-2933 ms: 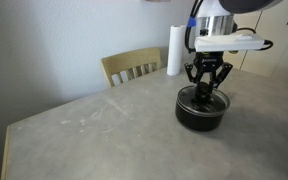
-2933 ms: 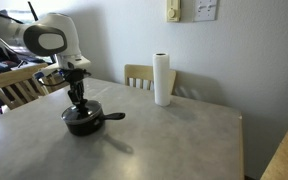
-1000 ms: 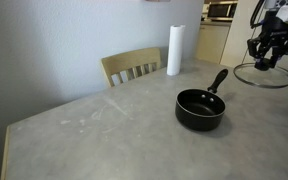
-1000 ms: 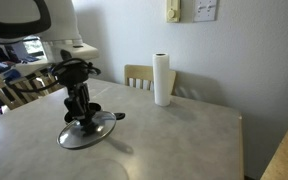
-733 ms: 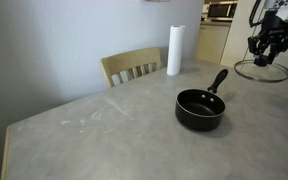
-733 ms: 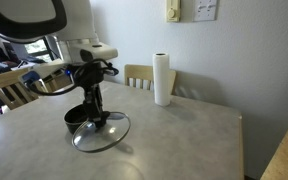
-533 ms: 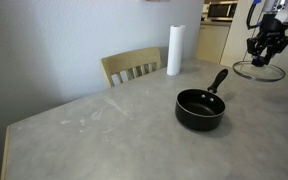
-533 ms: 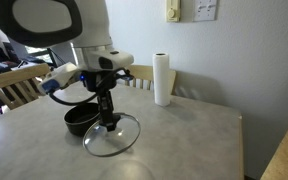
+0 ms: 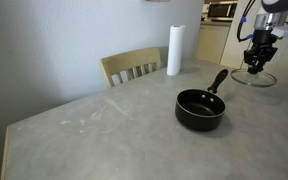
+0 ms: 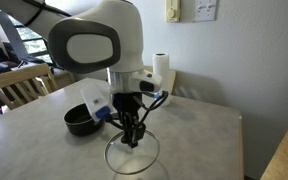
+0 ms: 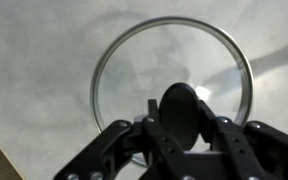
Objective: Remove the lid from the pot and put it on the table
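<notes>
My gripper (image 9: 255, 62) is shut on the black centre knob (image 11: 179, 108) of the glass lid (image 9: 254, 78). It holds the lid level and low over the grey table (image 9: 104, 130); I cannot tell whether the lid touches it. The black pot (image 9: 200, 108) stands uncovered on the table, apart from the lid, its long handle (image 9: 219, 79) pointing towards the lid. In the other exterior view the gripper (image 10: 132, 134) holds the lid (image 10: 132, 155) beside the pot (image 10: 78, 120), which the arm partly hides. The wrist view shows the lid (image 11: 164, 55) below the gripper (image 11: 179, 116).
A white paper-towel roll (image 9: 174, 50) stands at the back edge of the table in front of a wooden chair (image 9: 134, 67). Another wooden chair (image 10: 24, 85) stands at the far side. The table's edge (image 10: 239, 150) is near the lid.
The lid was on the pot with my gripper on its knob. It has since been lifted off and carried sideways away from the pot, then brought lower over the table.
</notes>
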